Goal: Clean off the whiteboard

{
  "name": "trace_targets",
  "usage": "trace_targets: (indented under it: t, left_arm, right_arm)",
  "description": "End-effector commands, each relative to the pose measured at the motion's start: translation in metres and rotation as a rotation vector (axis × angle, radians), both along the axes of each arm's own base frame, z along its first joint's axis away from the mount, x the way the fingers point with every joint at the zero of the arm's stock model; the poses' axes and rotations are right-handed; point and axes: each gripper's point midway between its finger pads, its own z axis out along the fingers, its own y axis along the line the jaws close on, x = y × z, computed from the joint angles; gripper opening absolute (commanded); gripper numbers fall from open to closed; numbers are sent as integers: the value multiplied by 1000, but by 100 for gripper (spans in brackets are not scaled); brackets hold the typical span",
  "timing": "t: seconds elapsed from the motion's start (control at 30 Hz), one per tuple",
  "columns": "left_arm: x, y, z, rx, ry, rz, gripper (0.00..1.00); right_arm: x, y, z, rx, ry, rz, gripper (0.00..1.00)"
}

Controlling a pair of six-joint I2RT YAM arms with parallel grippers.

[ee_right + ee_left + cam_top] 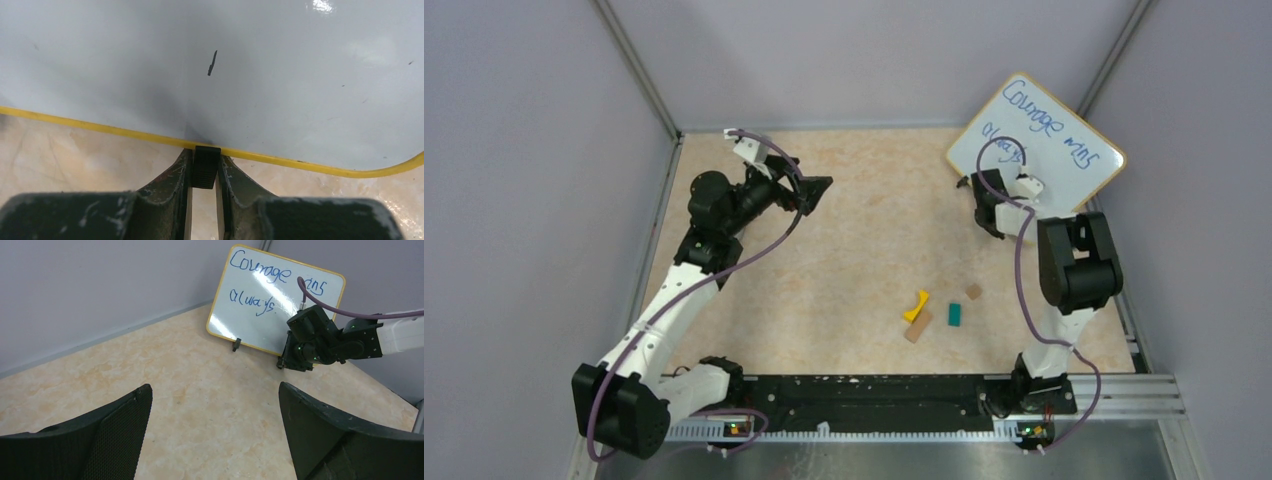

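The rounded-corner white whiteboard with a thin yellow frame (1049, 135) leans at the upper right of the beige marbled bench (854, 250). Its blue handwriting (257, 272) is partly hidden by a purple cable (325, 310). The right fingers (172, 182) pinch its small black clip foot (206, 162) (bottom edge). The left fingers (125, 425) stand wide, holding nothing, cut off below.

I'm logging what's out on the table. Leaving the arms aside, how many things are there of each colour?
White: 1, the whiteboard
Yellow: 1, the yellow piece
Teal: 1, the teal block
Brown: 2, the long block and the small block
Total: 5
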Motion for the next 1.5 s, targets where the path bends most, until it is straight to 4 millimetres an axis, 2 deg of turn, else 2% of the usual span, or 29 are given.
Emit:
trace_targets:
  t: [0.0, 0.23, 0.47, 0.67, 0.83, 1.03, 1.07, 1.13, 1.2, 1.3, 1.47]
  left_arm:
    - [1, -2, 20, -27, -52, -16, 99]
    - [4, -2, 15, -19, -41, -6, 99]
    - [8, -3, 10, -14, -24, -7, 99]
    - [11, -3, 6, -6, -14, -4, 99]
    - [13, -3, 4, -3, -8, -3, 99]
    - [18, -1, -1, 11, 4, 17, 99]
    - [19, 0, -1, 14, 5, 27, 99]
    - [23, 3, -4, 23, 12, 51, 99]
    - [28, 8, -9, 30, 24, 86, 99]
    - [35, 18, -14, 36, 44, 137, 99]
    - [48, 39, -20, 43, 78, 254, 99]
  right_arm:
    - [-18, 39, -7, 34, 65, 239, 0]
    - [-31, 68, -3, 52, 58, 483, 0]
    - [-42, 111, 5, 95, -8, 807, 0]
    - [-50, 136, 0, 150, -9, 940, 0]
    - [-55, 147, -3, 133, -10, 995, 0]
    - [-55, 145, -1, 124, -12, 980, 1]
    - [-56, 144, -1, 124, -5, 977, 5]
    - [-59, 143, 4, 123, -8, 978, 35]
    - [-60, 139, 13, 99, -21, 974, 54]
    - [-63, 131, 29, 67, -42, 944, 61]
    - [-81, 140, 52, 85, -87, 943, 67]
